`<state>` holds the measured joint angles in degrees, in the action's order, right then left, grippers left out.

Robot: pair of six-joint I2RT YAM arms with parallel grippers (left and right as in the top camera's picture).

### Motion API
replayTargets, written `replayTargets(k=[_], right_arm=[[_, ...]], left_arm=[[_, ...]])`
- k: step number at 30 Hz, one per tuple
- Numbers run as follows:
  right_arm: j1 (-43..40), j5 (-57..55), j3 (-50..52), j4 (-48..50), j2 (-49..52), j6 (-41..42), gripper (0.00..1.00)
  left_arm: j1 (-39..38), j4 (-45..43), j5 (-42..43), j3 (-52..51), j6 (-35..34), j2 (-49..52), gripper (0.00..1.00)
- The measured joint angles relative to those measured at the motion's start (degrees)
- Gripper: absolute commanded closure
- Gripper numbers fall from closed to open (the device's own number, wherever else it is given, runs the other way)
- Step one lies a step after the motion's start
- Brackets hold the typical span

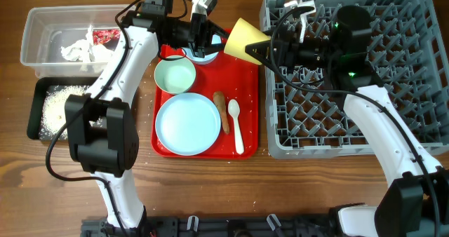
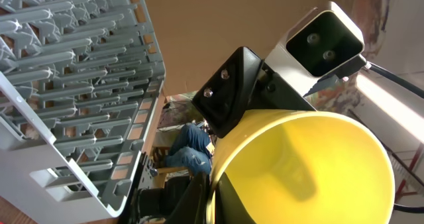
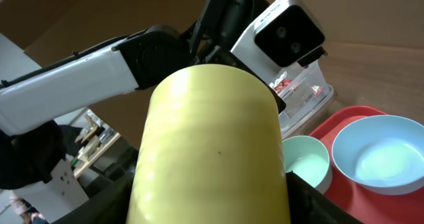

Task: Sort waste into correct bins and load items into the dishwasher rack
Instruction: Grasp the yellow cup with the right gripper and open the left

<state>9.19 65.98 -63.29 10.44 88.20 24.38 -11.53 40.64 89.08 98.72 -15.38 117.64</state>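
Observation:
The small yellow cup [image 1: 242, 39] hangs on its side in the air between the red tray and the dishwasher rack [image 1: 393, 118], held from both ends. My left gripper [image 1: 223, 41] is shut on its rim; in the left wrist view the rim [image 2: 213, 184] runs between the two dark fingers. My right gripper [image 1: 261, 49] is around the cup's body [image 3: 212, 151], a finger pressed on each side. On the tray lie the pale blue plate [image 1: 187, 123], pale green bowl [image 1: 175, 76], white spoon [image 1: 236, 128] and brown stick [image 1: 221, 109]. The pale blue bowl [image 3: 381, 151] sits under my left arm.
The red tray [image 1: 249, 142] lies in the middle of the table. At the left, the clear tub [image 1: 42, 26] holds the red wrapper [image 1: 106, 35] and tissue [image 1: 76, 51]. The black tray [image 1: 36, 104] in front of it holds rice [image 1: 59, 107].

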Motion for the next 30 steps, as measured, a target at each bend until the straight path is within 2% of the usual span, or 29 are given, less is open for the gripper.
replayTargets(k=[12,21,30], right_arm=[[0.04,0.0,0.0,0.0,0.0,0.04,0.41],[0.04,0.0,0.0,0.02,0.0,0.04,0.41],[-3.69,0.63,0.0,0.22,-0.02,1.33,0.4]], left_arm=[[0.0,0.0,0.0,0.0,-0.02,0.0,0.94],[0.0,0.0,-0.02,0.0,-0.09,0.0,0.85],[0.0,0.0,-0.02,0.0,-0.07,0.0,0.83]])
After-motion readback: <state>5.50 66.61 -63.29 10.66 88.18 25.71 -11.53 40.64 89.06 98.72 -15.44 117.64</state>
